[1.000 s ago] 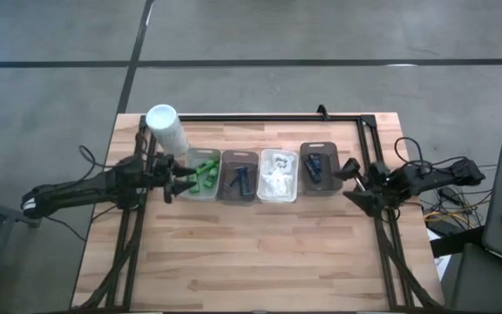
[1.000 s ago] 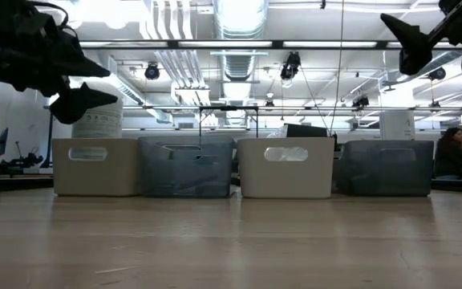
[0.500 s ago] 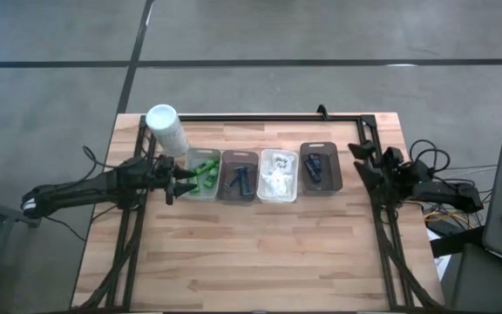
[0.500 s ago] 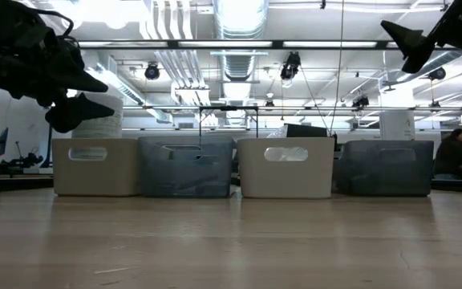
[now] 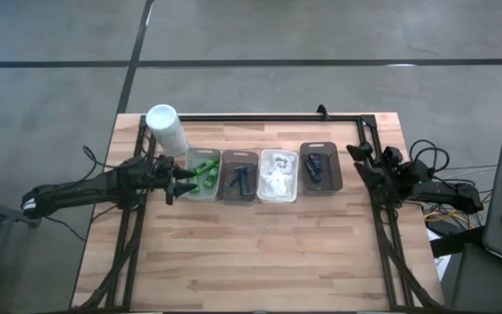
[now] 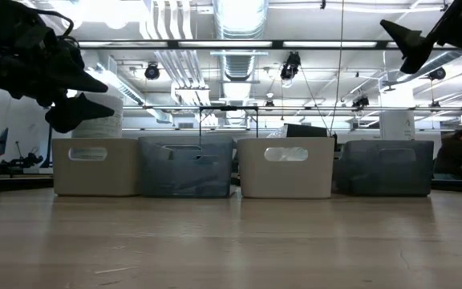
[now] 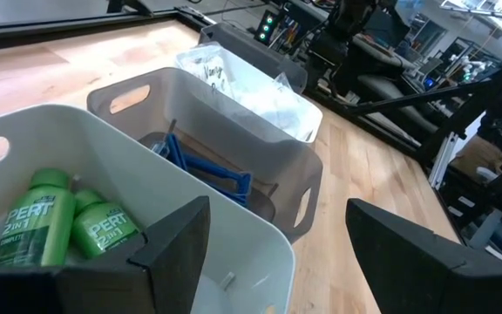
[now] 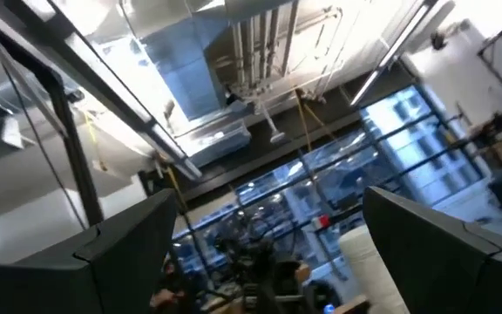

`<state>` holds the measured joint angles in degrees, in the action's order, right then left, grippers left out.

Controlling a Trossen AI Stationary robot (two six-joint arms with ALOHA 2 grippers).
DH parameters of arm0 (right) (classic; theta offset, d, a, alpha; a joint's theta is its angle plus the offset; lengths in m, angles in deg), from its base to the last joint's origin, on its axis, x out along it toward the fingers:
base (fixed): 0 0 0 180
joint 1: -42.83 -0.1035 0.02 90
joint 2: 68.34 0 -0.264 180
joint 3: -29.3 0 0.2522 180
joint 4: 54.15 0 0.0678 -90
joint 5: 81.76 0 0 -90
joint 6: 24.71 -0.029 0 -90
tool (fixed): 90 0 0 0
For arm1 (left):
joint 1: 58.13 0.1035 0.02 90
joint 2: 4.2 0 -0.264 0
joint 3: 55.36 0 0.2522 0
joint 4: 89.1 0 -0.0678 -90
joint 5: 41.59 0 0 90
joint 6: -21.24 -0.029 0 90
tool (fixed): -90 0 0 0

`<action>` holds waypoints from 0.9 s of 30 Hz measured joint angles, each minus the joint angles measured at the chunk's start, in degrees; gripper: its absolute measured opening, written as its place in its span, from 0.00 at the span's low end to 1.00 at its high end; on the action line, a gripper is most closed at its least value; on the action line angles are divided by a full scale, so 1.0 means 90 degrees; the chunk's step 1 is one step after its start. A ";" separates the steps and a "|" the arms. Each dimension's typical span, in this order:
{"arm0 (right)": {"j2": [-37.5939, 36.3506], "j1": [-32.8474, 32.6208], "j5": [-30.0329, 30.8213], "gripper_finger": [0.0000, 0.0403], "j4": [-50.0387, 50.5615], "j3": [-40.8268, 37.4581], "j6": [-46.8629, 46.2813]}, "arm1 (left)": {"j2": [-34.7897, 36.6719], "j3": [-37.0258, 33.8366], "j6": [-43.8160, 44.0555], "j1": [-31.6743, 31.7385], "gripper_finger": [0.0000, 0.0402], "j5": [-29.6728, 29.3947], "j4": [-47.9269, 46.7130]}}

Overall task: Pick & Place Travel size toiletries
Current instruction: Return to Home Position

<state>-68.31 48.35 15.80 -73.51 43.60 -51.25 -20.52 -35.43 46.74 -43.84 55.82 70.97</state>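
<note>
1. Left claw (image 5: 172, 181), at 9 o'clock of the bin row: fingers spread, nothing held, poised at the rim of the pale plastic bin (image 5: 204, 197). The tall white cylinder (image 5: 167, 129) stands just beside it, at 11 o'clock.
2. Bin row, left to right:
   - small bright green bottles (image 7: 59, 222) in the pale bin;
   - thin blue razors (image 7: 207, 170) in the translucent grey bin (image 5: 240, 153);
   - lumpy white cotton packs (image 5: 277, 179) in the white bin (image 5: 279, 200);
   - small dark sticks (image 5: 318, 166) in the dark grey bin (image 5: 322, 189).
3. Right claw (image 5: 358, 162), at 3 o'clock of the row: raised, tilted toward the ceiling, fingers spread, empty.
4. Step in hand: no toiletry lies on the bare wooden tabletop (image 5: 260, 253), so sorting appears complete and the arms are due at rest.
5. Next move: the left claw should lift, then withdraw toward 9 o'clock, clearing rim and cylinder. Open room lies toward 6 o'clock.
</note>
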 joint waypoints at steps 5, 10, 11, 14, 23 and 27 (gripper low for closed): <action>-0.0002 0.0000 -0.0449 0.90 0.0620 0.0005 0.0665 | 0.0000 0.0000 0.0000 0.0000 0.68 0.0000 0.0000; -0.0002 0.0000 -0.0531 0.90 0.1416 0.0000 0.2962 | 0.0000 0.0000 0.0000 0.0000 0.68 0.0000 0.0000; -0.0002 -0.0002 -0.0535 0.90 0.1530 0.0000 0.3085 | 0.0000 0.0000 0.0000 0.0000 0.68 0.0000 0.0002; -0.0002 -0.0004 -0.0533 0.90 0.1903 -0.0002 0.3077 | 0.0000 0.0000 0.0000 0.0001 0.68 0.0000 0.0000; -0.0001 -0.0124 -0.0521 0.90 0.2998 -0.0002 0.2337 | 0.0000 0.0000 0.0000 0.0000 0.68 0.0000 0.0000; 0.0010 -0.0124 -0.0511 0.90 0.3207 -0.0002 0.2100 | 0.0000 0.0000 0.0000 0.0001 0.68 0.0000 0.0000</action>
<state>-68.21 47.23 11.20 -44.65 43.57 -32.35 -20.52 -35.43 46.74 -43.83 55.83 70.97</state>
